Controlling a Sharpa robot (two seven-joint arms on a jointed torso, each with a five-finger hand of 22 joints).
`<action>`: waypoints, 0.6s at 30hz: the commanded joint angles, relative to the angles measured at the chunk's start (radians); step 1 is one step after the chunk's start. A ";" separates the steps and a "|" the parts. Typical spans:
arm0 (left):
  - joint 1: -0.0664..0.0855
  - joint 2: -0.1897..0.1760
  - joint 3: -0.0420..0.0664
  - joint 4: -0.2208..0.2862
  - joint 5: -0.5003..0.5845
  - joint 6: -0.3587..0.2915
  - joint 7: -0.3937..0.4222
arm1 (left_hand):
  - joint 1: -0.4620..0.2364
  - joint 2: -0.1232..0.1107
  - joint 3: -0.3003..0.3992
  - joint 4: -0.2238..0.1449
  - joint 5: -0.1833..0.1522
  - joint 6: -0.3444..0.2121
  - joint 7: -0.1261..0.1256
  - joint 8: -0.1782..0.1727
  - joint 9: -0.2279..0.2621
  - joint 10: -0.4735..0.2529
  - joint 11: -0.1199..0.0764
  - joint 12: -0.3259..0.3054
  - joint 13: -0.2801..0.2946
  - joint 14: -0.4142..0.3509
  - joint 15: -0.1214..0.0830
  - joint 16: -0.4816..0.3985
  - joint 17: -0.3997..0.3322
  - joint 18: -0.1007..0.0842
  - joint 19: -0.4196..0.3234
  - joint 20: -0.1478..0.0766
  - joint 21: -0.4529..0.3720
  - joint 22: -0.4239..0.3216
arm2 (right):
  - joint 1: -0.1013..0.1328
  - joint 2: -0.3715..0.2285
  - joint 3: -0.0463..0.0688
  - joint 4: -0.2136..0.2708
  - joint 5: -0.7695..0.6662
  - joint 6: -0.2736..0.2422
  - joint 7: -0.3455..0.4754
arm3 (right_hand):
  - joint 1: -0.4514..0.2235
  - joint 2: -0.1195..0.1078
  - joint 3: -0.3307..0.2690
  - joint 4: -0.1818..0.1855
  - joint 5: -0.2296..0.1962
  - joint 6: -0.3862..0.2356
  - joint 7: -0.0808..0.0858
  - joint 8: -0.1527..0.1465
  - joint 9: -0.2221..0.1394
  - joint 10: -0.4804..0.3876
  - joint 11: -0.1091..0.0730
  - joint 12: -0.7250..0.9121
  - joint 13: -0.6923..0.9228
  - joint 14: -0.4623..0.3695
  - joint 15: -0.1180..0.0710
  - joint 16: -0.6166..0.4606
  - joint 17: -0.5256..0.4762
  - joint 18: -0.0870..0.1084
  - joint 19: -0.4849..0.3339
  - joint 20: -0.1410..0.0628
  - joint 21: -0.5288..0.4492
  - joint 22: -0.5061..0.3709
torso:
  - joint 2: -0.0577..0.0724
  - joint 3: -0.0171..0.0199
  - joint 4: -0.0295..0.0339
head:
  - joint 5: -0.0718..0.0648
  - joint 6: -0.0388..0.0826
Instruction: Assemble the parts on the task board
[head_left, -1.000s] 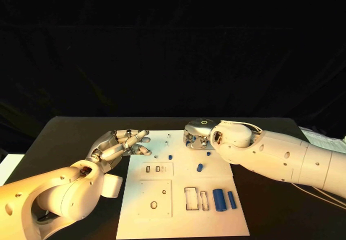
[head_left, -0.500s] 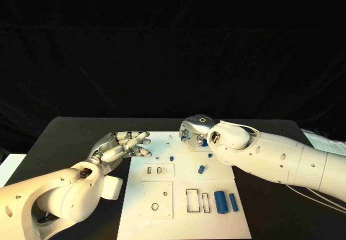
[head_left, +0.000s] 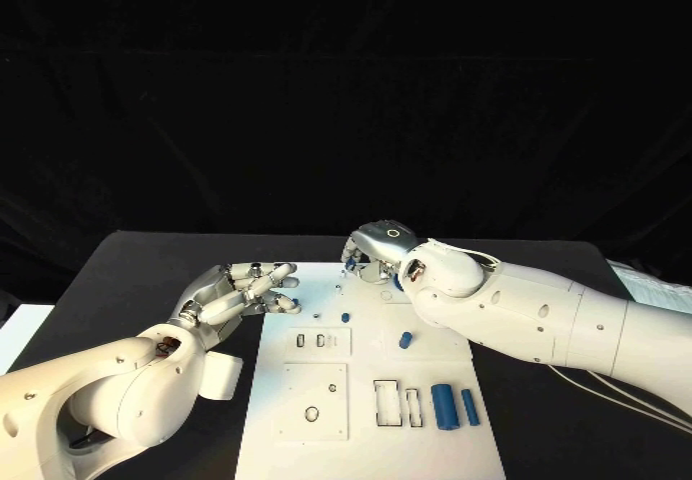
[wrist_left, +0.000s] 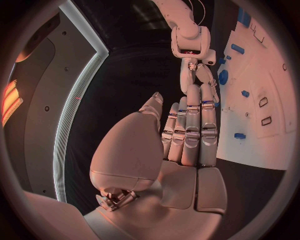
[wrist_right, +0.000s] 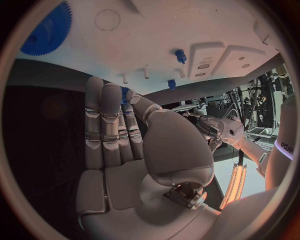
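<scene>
Overhead, right hand (head_left: 372, 258) pinching a blue part (wrist_right: 125, 93), left hand (head_left: 238, 291) empty beside task board (head_left: 361, 440)

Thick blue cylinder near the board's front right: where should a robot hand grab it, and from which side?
Likely mid-length, from above. The thick cylinder lies flat on the board, long axis running near to far, so fingers should pinch across its round sides. A thinner blue rod lies close on its right and a slot on its left, so a side approach looks cramped.
</scene>
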 joint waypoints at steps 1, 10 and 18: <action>0.004 0.002 0.001 0.002 0.003 0.022 0.006 | 0.008 0.002 -0.001 -0.005 -0.001 -0.001 0.008 -0.004 -0.001 -0.002 0.002 -0.002 0.000 -0.005 0.001 -0.005 0.001 0.002 0.003 0.005 -0.004 -0.001 | 0.000 0.011 0.000 -0.011 -0.008 -0.026 0.008 | -0.001 -0.010 0.025 -0.016 0.007 0.000 0.006 -0.007 0.001 0.014 -0.019 0.005 0.002 0.001 -0.001 0.004 0.002 0.011 -0.007 -0.001 0.005 0.001 | 0.007 -0.0026 0.0083 | -0.004 0.003; 0.005 0.003 0.001 -0.001 0.003 0.024 0.005 | 0.008 0.002 -0.001 -0.006 -0.001 -0.001 0.008 -0.005 -0.001 -0.002 0.002 -0.003 0.000 -0.005 0.001 -0.005 0.002 0.002 0.003 0.005 -0.004 -0.002 | -0.001 0.025 0.001 -0.026 -0.003 0.024 0.017 | -0.004 -0.015 0.028 -0.011 0.007 -0.001 0.006 -0.007 0.002 0.013 -0.018 0.006 0.002 0.000 0.000 0.010 0.007 0.011 -0.012 0.000 0.010 0.006 | 0.012 -0.0055 0.0119 | -0.005 0.000; 0.006 0.002 0.001 0.001 0.003 0.025 0.005 | 0.009 0.002 -0.001 -0.006 -0.001 -0.001 0.007 -0.005 -0.001 -0.002 0.002 -0.004 0.000 -0.006 0.001 -0.006 0.003 0.002 0.003 0.005 -0.004 -0.002 | -0.003 0.033 0.000 -0.041 -0.007 0.075 0.004 | -0.007 -0.018 0.029 -0.007 0.006 0.000 0.006 -0.006 0.002 0.013 -0.019 0.006 0.003 -0.001 0.000 0.015 0.012 0.012 -0.015 0.001 0.014 0.008 | 0.013 -0.0066 0.0121 | -0.005 -0.001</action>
